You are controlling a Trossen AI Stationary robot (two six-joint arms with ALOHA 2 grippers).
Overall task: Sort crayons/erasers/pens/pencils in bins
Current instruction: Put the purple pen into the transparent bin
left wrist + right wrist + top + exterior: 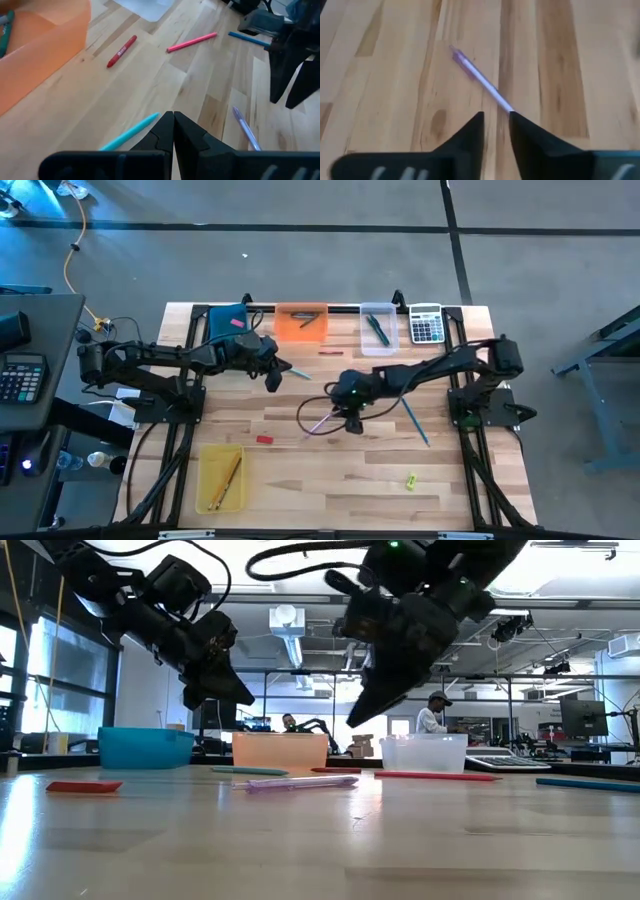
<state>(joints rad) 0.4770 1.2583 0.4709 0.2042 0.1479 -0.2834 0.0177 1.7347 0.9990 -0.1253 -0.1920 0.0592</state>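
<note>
Bins [228, 322] — four, one yellow [220, 477].

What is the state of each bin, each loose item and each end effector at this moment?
Blue bin: holds a pink eraser.
Orange bin: holds sticks.
Clear bin: holds a green pen.
Yellow bin: holds pencils.
Purple pen: flat on the table, ungrasped.
Teal pen: flat on the table.
Left end effector: shut, empty.
Right end effector: nearly closed above the purple pen, empty.
</note>
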